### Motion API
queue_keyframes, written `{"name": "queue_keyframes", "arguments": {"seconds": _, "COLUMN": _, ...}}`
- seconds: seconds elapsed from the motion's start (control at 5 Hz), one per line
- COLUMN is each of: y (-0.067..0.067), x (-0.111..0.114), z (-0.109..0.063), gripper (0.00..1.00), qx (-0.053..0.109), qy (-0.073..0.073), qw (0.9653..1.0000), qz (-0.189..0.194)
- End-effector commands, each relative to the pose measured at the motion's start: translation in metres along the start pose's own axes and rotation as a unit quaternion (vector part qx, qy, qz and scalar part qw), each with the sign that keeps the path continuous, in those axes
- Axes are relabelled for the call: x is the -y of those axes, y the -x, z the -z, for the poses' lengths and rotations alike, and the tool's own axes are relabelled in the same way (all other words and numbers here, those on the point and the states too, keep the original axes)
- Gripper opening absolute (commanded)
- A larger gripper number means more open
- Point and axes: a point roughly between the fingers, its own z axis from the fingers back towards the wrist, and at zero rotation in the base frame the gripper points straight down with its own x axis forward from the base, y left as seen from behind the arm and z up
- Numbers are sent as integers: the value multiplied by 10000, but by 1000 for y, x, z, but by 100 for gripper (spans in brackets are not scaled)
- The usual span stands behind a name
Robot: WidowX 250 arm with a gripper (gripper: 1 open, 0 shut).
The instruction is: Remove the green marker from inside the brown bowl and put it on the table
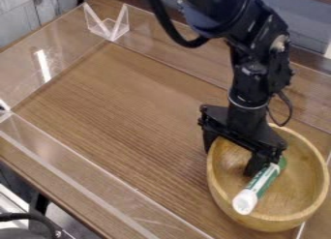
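The brown bowl (300, 209) sits at the lower right of the table (123, 103). Inside it lies the green marker (257, 183), white cap end toward the near rim and green barrel slanting up to the right. My gripper (243, 158) points straight down into the bowl with its black fingers spread wide: one finger (216, 147) stands at the bowl's left rim and the other is down beside the marker's upper end. The jaws are open and the marker rests on the bowl's floor, not gripped.
Clear acrylic walls (77, 170) edge the tabletop at the front and left. A clear folded acrylic stand (106, 21) sits at the far corner. Bare wood-grain surface stretches left of the bowl.
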Motion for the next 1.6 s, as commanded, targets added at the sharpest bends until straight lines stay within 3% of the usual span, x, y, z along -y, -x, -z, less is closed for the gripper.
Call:
{"name": "queue_keyframes", "arguments": {"seconds": 0.0, "y": -8, "x": 10, "z": -6, "gripper": 100, "qx": 219, "qy": 57, "qw": 9997, "qz": 78}}
{"name": "queue_keyframes", "arguments": {"seconds": 0.2, "y": -10, "x": 11, "z": -3, "gripper": 100, "qx": 236, "qy": 51, "qw": 9997, "qz": 65}}
{"name": "queue_keyframes", "arguments": {"seconds": 0.4, "y": -9, "x": 12, "z": 0, "gripper": 0, "qx": 234, "qy": 99, "qw": 9997, "qz": 48}}
{"name": "queue_keyframes", "arguments": {"seconds": 1.4, "y": -1, "x": 5, "z": -29, "gripper": 0, "qx": 166, "qy": 155, "qw": 9995, "qz": 201}}
